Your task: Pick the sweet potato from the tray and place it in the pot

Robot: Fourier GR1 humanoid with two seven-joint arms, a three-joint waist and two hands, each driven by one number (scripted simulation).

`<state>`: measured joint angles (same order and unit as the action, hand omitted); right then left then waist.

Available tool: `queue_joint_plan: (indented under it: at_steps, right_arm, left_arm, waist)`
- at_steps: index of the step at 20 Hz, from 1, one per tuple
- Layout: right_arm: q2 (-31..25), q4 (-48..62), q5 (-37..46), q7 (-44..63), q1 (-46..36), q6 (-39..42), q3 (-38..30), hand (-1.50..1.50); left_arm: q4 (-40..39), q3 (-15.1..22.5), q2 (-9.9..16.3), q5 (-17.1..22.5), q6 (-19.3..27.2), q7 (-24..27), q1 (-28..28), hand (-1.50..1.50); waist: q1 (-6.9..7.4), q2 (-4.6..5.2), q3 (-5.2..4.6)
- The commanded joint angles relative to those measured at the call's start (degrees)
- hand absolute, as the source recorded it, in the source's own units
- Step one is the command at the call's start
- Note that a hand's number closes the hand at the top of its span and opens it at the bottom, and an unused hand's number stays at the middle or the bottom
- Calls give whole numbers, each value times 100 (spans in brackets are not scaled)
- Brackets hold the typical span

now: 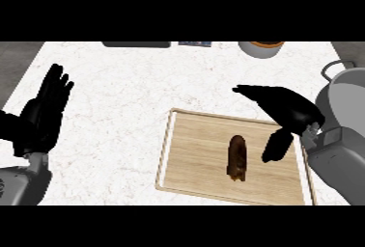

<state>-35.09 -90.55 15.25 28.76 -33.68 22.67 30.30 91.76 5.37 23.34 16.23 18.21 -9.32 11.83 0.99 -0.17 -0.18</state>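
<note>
1. Right hand (288,112) hovers above the upper right part of the tray (187,164), at about three o'clock in the view; its fingers are spread and relaxed, with the thumb hanging down toward the board, and it grasps nothing.
2. Left hand (44,113) shows at nine o'clock, near the view's left edge, released with fingers straight and pointing toward twelve o'clock, resting above the worktop (121,96).
3. Sweet potato (236,158) lies on the wooden tray, a little right of its middle, its long axis running from twelve to six o'clock. It sits just left of the right hand's thumb, and whether they touch cannot be told; no finger curls round it.
4. Tray rests on the pale marbled worktop at roughly five o'clock in the view, slightly turned.
5. Pot (342,91), grey with a loop handle, stands at two to three o'clock beyond the tray's right edge, partly cut by the view's border and partly behind the right forearm.
6. At twelve to one o'clock along the far edge stands a small grey cup (260,48) with something orange-brown inside, and a dark flat object (137,44) lies at eleven o'clock.
</note>
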Motion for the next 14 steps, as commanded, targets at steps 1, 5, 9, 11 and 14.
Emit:
queue_joint_plan:
  at_steps: [1,5,9,11,14]
  right_arm:
    - [335,75,-186,1158,-543,1077,435,-150]
    - [1104,604,-218,1982,-772,1541,751,-150]
    - [1585,198,-179,2817,-388,1661,806,-150]
    - [1805,509,-99,2771,-483,1672,621,-150]
    - [1823,187,130,2797,-173,1643,749,-150]
  left_arm:
    - [-90,92,-116,-165,74,61,19,0]
    - [-14,56,-173,-172,114,-84,120,0]
    - [275,-159,-122,-80,-48,-89,-214,0]
    - [449,-296,27,-9,-202,-350,-238,0]
    - [-142,9,-494,-498,25,284,-178,0]
  waist:
    - [-12,12,1]
    - [-19,20,10]
    - [-77,0,14]
    - [-52,6,16]
    - [-119,8,16]
